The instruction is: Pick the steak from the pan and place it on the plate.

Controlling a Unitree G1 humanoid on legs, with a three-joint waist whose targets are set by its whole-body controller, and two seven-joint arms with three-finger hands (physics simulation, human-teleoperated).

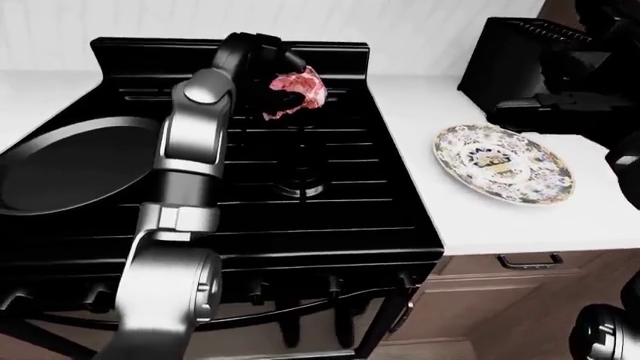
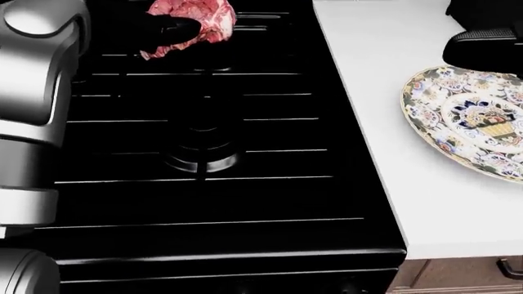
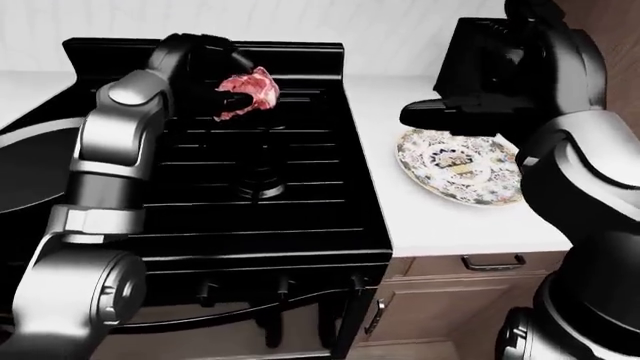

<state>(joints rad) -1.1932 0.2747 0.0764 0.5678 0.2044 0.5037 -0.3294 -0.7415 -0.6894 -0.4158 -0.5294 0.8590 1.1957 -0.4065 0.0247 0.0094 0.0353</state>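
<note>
My left hand (image 1: pixel 278 81) is shut on the raw red steak (image 1: pixel 298 91) and holds it in the air above the upper burners of the black stove (image 1: pixel 300 210). The steak also shows at the top of the head view (image 2: pixel 192 21). The black pan (image 1: pixel 70 161) sits empty on the stove's left side, down and left of the hand. The patterned plate (image 1: pixel 503 163) lies on the white counter (image 1: pixel 420 150) to the right of the stove. My right hand (image 3: pixel 425 114) is dark and hovers open over the plate's upper rim.
A black appliance (image 1: pixel 520 52) stands on the counter above the plate. A burner cap (image 1: pixel 300 187) sits mid-stove below the steak. The counter's edge and a wooden drawer with a handle (image 1: pixel 530 261) lie below the plate.
</note>
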